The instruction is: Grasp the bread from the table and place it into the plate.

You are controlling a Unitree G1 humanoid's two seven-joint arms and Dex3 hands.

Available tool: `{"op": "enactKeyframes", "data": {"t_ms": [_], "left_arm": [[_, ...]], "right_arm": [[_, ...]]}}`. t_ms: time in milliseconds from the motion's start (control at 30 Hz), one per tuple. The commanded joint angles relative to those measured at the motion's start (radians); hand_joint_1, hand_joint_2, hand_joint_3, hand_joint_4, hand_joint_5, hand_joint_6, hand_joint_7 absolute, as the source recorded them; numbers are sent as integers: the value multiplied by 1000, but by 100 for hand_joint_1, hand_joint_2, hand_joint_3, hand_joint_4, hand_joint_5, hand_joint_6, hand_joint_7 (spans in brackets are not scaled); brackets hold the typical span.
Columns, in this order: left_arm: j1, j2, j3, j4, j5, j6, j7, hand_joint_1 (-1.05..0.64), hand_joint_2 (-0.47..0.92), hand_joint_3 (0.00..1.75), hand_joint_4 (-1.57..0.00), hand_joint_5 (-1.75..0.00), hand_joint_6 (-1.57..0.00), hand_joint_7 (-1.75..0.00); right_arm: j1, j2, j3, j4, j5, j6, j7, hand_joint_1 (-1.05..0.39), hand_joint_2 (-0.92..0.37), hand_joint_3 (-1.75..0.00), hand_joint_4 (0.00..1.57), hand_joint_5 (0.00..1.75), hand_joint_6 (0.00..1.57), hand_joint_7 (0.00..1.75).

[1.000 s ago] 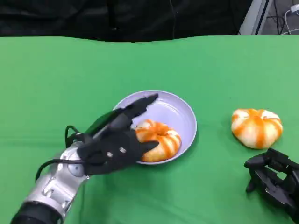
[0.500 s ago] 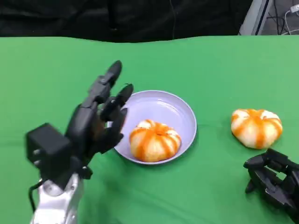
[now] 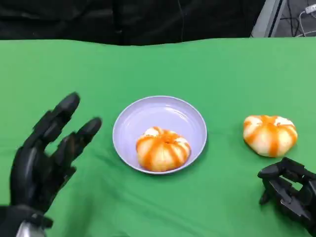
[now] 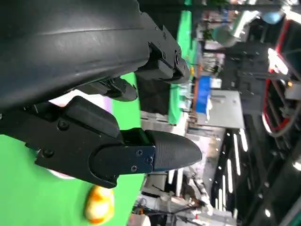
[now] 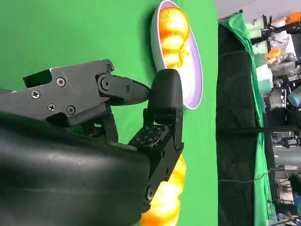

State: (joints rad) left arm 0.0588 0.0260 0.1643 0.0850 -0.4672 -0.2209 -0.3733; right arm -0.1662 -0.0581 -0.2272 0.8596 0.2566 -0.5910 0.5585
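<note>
An orange-and-white striped bread roll (image 3: pixel 163 149) lies in the lavender plate (image 3: pixel 163 112) at the table's middle. A second roll of the same kind (image 3: pixel 270 135) sits on the green cloth to the plate's right. My left hand (image 3: pixel 44 160) is raised at the lower left, well clear of the plate, with fingers spread and nothing in it. My right hand (image 3: pixel 290 193) rests just in front of the second roll, fingers curled in and holding nothing. The right wrist view shows the plate (image 5: pixel 192 80) with its roll (image 5: pixel 173 26) and the nearer roll (image 5: pixel 164 207) beside my right hand (image 5: pixel 141 117).
Green cloth (image 3: pixel 98 69) covers the table, and a dark backdrop runs along its far edge. Open cloth lies on both sides of the plate. The left wrist view shows my left hand (image 4: pixel 117 155) before a cluttered room, with a roll (image 4: pixel 99 210) on the cloth.
My left hand has let go of the roll in the plate, lifted, and drawn back to the left and towards me with fingers spread. The right hand has not moved.
</note>
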Motion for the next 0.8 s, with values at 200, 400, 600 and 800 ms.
{"op": "enactKeyframes", "data": {"t_ms": [200, 400, 600, 800], "left_arm": [[74, 45, 82, 50, -6, -62, -83, -70, 92, 46, -69, -3, -51, -2], [107, 77, 113, 143, -2, -120, -182, -61, 92, 43, -68, -1, -50, -1], [98, 82, 136, 271, 16, -229, -247, -21, 92, 35, -72, -2, -57, -3], [74, 82, 142, 349, 69, -322, -223, 15, 92, 58, -79, -3, -70, -5]], "right_arm": [[-9, -23, -11, 10, 13, 3, 6, -25, -92, -46, 65, 169, 78, 104], [-10, -23, -12, 6, 16, 10, 5, -25, -92, -46, 64, 170, 77, 104], [-11, -25, -15, 11, 18, 10, 10, -25, -92, -46, 64, 170, 77, 103], [-14, -27, -17, 14, 18, 11, 9, -25, -92, -45, 65, 169, 78, 103]]}}
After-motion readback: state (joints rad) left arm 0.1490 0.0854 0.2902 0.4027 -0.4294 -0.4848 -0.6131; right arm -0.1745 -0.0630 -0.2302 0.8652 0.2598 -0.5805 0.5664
